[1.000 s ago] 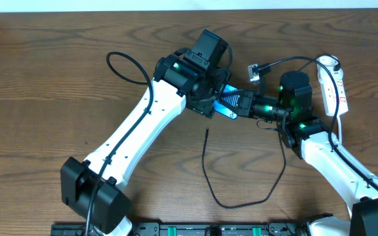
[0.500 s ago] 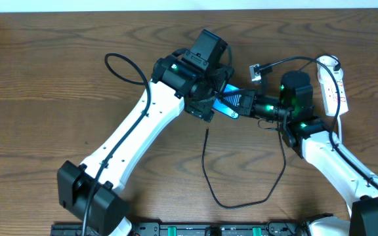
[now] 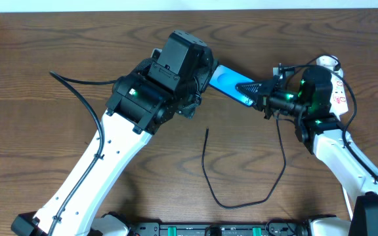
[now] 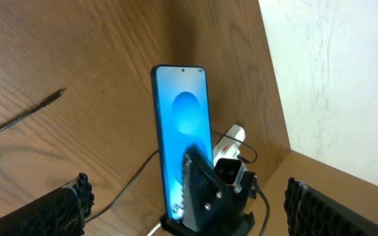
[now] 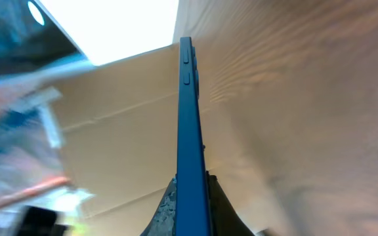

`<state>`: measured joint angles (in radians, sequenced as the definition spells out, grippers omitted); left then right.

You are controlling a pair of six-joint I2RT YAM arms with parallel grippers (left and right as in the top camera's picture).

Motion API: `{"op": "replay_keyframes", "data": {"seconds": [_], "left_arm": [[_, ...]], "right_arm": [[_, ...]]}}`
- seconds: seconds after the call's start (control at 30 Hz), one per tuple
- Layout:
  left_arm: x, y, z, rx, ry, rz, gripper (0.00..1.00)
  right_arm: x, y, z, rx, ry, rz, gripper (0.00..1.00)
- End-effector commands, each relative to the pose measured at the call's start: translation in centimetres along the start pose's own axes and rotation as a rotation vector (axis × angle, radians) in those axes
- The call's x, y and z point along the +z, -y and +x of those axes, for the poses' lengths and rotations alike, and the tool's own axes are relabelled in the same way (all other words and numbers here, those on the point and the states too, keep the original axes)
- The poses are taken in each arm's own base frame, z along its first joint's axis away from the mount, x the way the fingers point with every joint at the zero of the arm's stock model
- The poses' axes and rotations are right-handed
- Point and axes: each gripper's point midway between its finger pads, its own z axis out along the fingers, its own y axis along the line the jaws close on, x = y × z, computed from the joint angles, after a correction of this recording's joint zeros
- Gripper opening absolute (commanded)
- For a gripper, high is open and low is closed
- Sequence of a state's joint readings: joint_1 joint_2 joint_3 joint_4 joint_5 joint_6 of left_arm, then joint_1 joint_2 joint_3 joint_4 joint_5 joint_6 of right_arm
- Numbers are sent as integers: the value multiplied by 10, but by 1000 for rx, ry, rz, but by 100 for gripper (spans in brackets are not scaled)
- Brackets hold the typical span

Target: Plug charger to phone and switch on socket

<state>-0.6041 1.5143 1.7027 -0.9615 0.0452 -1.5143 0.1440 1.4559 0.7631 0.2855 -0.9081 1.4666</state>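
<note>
The phone [image 3: 225, 80] is clamped endwise in the closed right fingers [image 3: 249, 87], long axis toward the left fingers [image 4: 67, 210], wide apart, empty; charger [image 3: 205, 139] tip lies nearer them.

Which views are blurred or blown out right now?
Right wrist: left side smeared, white patch at top clipped, only the phone edge sharp. Left wrist: sharp, phone screen bright, not washed out. Overhead: sharp, evenly lit, no glare on the table.

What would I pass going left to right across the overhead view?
Left arm → phone → right gripper, shut on the phone's end → socket. The charger is left out, since its loop spans the phone and gripper.
</note>
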Motion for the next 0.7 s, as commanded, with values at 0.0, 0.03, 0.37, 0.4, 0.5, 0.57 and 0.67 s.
{"op": "replay_keyframes", "data": {"seconds": [0.0, 0.03, 0.37, 0.4, 0.5, 0.57, 0.67], "left_arm": [[3, -3, -9, 23, 47, -15, 94], [4, -3, -9, 16, 48, -18, 94], [29, 14, -4, -116, -150, 17, 94], [32, 15, -4, -121, -161, 20, 94], [50, 14, -14, -139, -153, 1, 94], [60, 14, -16, -144, -150, -9, 95], [77, 14, -15, -146, -167, -19, 95]], "right_arm": [[-3, -24, 23, 253, -143, -52, 1], [-3, -29, 25, 268, -159, -64, 1], [-7, -59, 21, 314, -143, -163, 2], [-7, -60, 19, 315, -135, -165, 2], [-7, -60, 17, 314, -124, -171, 1], [-7, -61, 16, 315, -118, -173, 2], [-7, -61, 15, 315, -113, -174, 1]]}}
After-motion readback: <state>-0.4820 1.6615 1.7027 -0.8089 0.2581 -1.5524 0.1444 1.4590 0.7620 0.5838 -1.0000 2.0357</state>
